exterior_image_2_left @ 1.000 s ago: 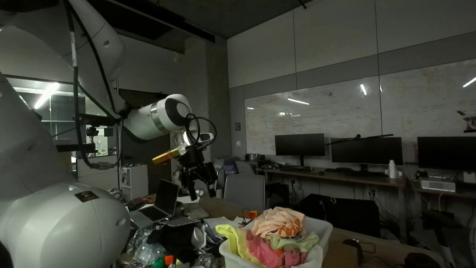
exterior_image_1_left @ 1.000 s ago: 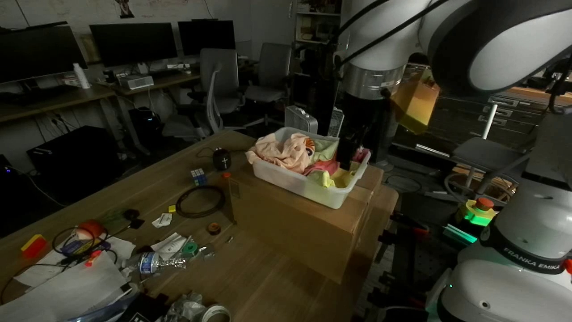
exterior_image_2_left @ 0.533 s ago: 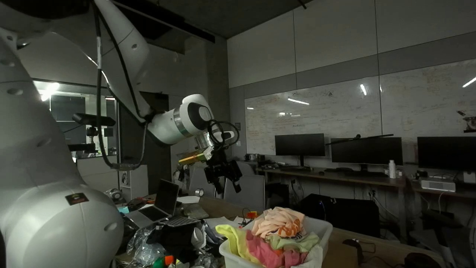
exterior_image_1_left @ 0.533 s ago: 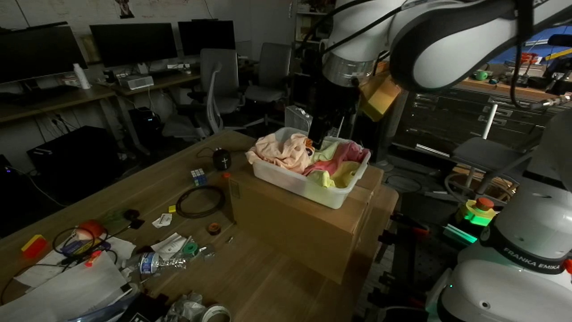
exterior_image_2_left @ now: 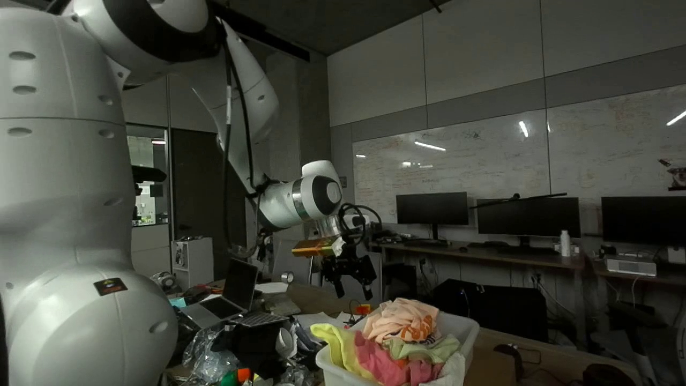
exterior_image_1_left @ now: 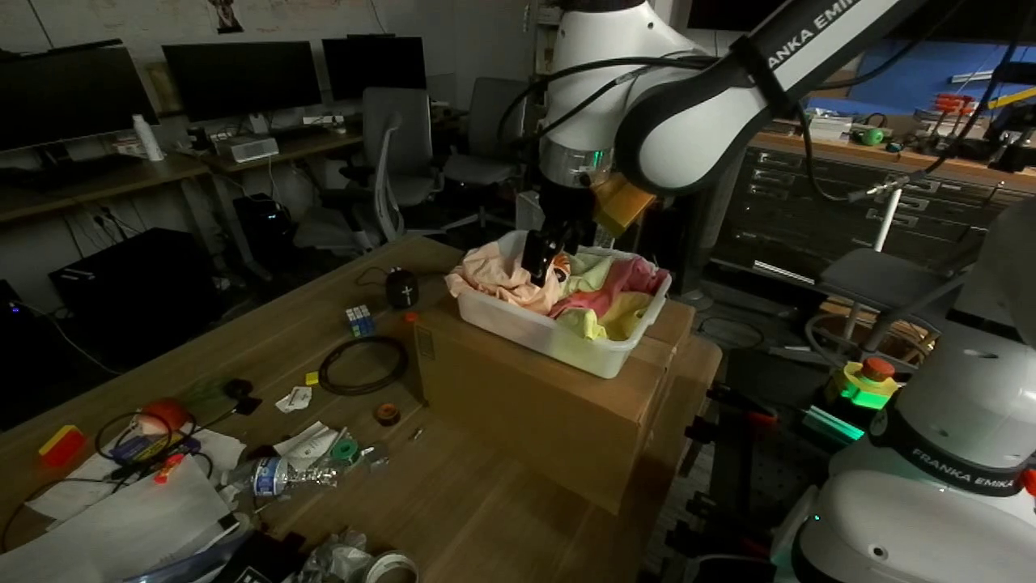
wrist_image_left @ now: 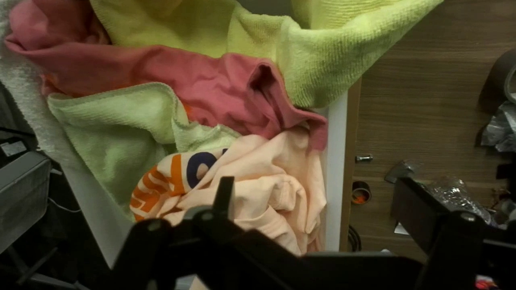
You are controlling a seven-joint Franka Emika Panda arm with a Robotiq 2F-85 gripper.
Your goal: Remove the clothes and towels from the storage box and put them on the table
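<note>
- Judged a pre-grasp step: hovers with the gripper [exterior_image_2_left: 353, 294] over the storage box [exterior_image_1_left: 530, 334], with jaws wide apart and nothing between them.
- Seems aimed at the peach printed shirt [wrist_image_left: 278, 193], just below the gripper; shows no clear contact.
- Calls next, most likely, for lowering onto a raised fold, gripping, lifting clear of the rim, then releasing over the table [exterior_image_1_left: 461, 478], lower than the gripper and out past the storage box.
- Needs care over the pink garment [wrist_image_left: 161, 68], overlapping the shirt at one end; might come along.
- Counted: one storage box beneath the gripper, on one cardboard box [exterior_image_1_left: 526, 413].
- Counted inside: two garments, one peach under the gripper, one pink farther from it.
- Counted also: one pale green towel [wrist_image_left: 115, 119], nearer the gripper; one white terry towel [wrist_image_left: 24, 88], farther off along the rim.
- Cannot tell one piece from two in the yellow towelling [wrist_image_left: 334, 56], past the pink garment from the gripper.
</note>
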